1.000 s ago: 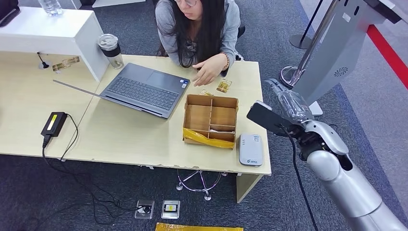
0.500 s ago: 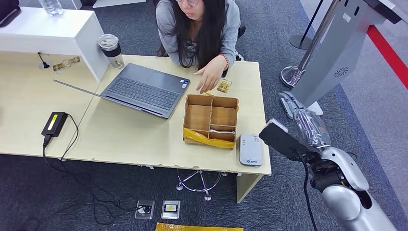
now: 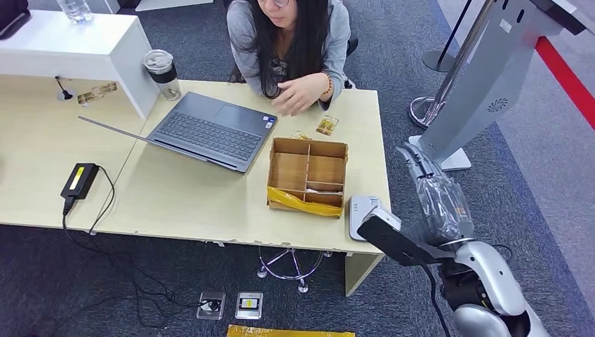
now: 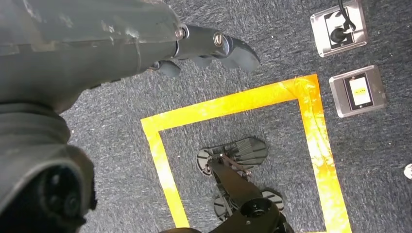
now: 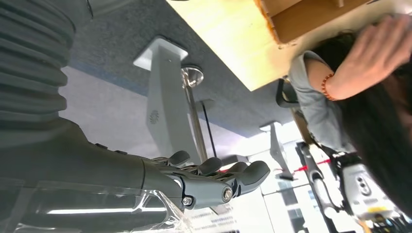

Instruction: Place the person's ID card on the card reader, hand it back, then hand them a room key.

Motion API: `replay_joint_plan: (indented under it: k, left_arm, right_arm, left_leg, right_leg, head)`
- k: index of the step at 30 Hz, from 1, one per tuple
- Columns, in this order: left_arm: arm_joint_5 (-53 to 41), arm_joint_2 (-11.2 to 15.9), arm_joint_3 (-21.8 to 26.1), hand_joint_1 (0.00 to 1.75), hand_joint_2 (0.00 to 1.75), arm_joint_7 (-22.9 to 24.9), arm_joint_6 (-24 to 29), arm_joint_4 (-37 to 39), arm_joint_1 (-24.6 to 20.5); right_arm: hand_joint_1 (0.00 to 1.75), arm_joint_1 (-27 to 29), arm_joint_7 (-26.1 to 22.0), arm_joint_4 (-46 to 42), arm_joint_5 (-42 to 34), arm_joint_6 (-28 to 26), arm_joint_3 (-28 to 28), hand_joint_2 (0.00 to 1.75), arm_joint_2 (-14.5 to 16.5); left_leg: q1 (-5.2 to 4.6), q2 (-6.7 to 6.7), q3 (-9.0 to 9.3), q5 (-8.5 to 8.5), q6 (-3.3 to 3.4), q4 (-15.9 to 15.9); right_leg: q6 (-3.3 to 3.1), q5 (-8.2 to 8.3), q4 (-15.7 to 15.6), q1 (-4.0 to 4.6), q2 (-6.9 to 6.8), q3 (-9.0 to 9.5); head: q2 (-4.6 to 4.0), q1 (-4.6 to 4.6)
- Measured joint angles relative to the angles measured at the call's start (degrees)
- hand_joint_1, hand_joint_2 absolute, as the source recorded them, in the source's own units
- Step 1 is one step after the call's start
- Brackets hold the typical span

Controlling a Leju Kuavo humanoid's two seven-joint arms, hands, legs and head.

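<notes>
Right robot hand [image 3: 429, 184] drawn back off worktop [image 3: 189, 196] edge, fingers apart, holding nothing. Left robot hand [image 4: 204, 48] hangs over floor, fingers loose, nothing held. Reader [image 3: 365, 216] bare; cards [image 3: 326, 126] beside person [image 3: 298, 91], hand withdrawn. Pickup pending.

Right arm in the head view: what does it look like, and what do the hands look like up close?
The right arm has glossy silver shells with a black joint between them, a black box at the wrist and a black cable along it. Clear plastic film wraps the right hand, which has grey fingers. In the wrist views both hands have a grey ribbed cover; the left hand has dark grey fingers with silver screws.
</notes>
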Motion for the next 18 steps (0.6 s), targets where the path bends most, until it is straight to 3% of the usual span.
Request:
replay_joint_plan:
  k: [7,18]
  left_arm:
    - [-0.6,-0.5,0.0,0.00,0.00,0.0,0.2,0.0,-0.2]
    - [-1.3,-0.6,-0.1,0.00,0.00,-0.1,-0.4,0.0,-0.4]
  right_arm:
    - [0.00,-1.0,-0.4,6.5,3.0,-5.7,5.4,1.75,3.4]
    - [0.00,-6.7,-2.4,18.0,5.3,-5.2,8.3,1.75,9.0]
  left_leg:
    - [0.02,-0.01,-0.02,0.00,0.00,0.0]
    - [0.02,-0.03,-0.04,0.01,-0.01,0.0]
  right_leg:
    - [-0.01,-0.01,0.0,0.02,-0.01,0.00]
    - [-0.02,-0.01,0.0,0.02,-0.01,-0.01]
  head:
    - [0.00,0.01]
    - [0.00,0.01]
